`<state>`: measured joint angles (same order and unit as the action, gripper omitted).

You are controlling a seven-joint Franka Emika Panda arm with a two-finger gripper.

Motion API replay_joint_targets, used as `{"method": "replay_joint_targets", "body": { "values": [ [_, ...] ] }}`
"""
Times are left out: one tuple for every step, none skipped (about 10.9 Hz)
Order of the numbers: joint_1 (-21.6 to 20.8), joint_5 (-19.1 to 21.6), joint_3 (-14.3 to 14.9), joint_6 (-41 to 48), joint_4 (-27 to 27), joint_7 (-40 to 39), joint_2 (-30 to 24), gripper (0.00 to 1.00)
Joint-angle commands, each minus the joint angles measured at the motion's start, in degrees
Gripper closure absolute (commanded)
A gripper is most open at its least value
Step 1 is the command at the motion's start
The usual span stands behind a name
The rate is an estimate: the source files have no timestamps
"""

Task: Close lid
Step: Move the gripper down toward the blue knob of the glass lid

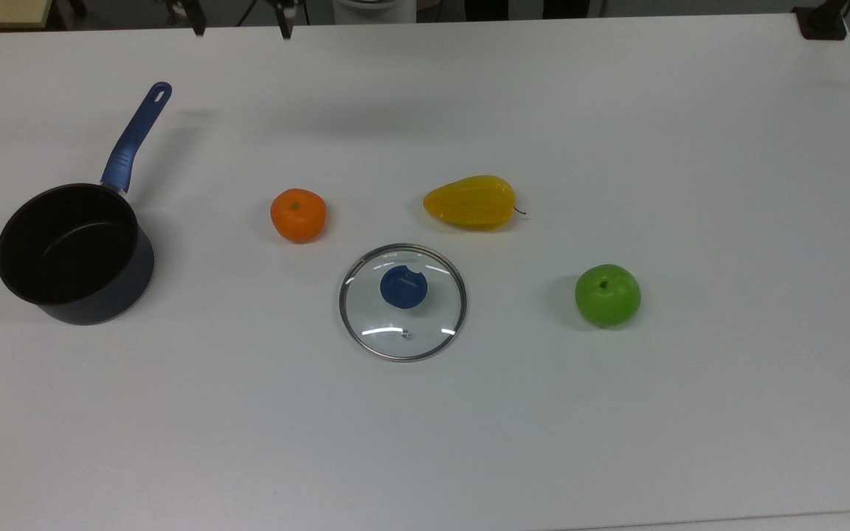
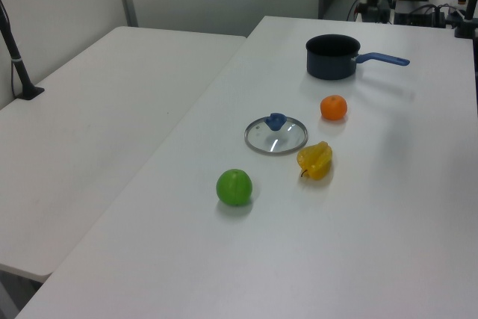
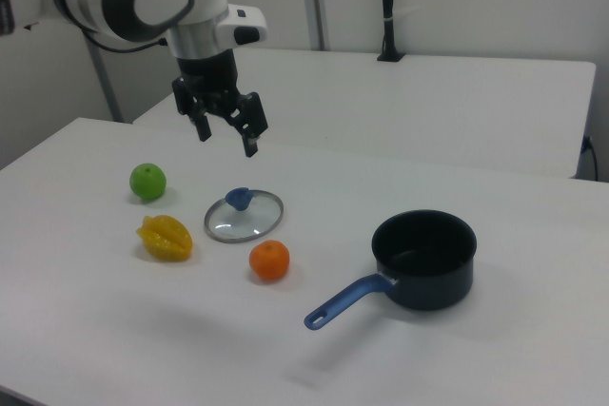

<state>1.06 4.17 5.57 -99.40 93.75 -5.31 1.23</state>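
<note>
Right view gives me a white bench [image 3: 495, 349] with a second one behind it, and my pincer [image 3: 226, 136] hanging above it, spread wide and holding nothing. I see the lid [image 1: 403, 302] flat mid-bench among orange [image 1: 298, 215], starfruit [image 1: 471, 202] and apple [image 1: 607, 295], well apart from the uncovered saucepan [image 1: 74, 254]

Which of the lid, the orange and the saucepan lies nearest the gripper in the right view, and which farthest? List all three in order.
Measured from the gripper, open and raised above the table:
1. Lid, just below it.
2. Orange, in front of the lid, nearer the camera.
3. Saucepan, far over at the right view's right.
</note>
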Motion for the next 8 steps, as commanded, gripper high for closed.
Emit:
{"method": "replay_joint_targets", "body": {
  "values": [
    [-3.3,1.4,-0.4,-10.4,0.0,0.5,5.3,0.00],
    [-4.7,1.5,-0.4,-13.2,0.3,1.3,7.2,0.00],
    [-6.8,1.5,-0.3,-16.8,0.8,3.4,8.9,0.00],
    [-8.7,1.1,-0.3,-20.3,1.0,7.1,11.1,0.00],
    [-9.8,0.5,-0.3,-22.6,1.0,10.4,13.2,0.00],
    [-10.8,0.4,-0.3,-24.6,0.9,12.4,15.4,0.00],
    [-12.0,0.1,-0.3,-27.7,1.0,14.3,17.5,0.00],
    [-12.8,-1.0,-0.2,-30.4,0.9,16.9,19.9,0.00]
  ]
}}
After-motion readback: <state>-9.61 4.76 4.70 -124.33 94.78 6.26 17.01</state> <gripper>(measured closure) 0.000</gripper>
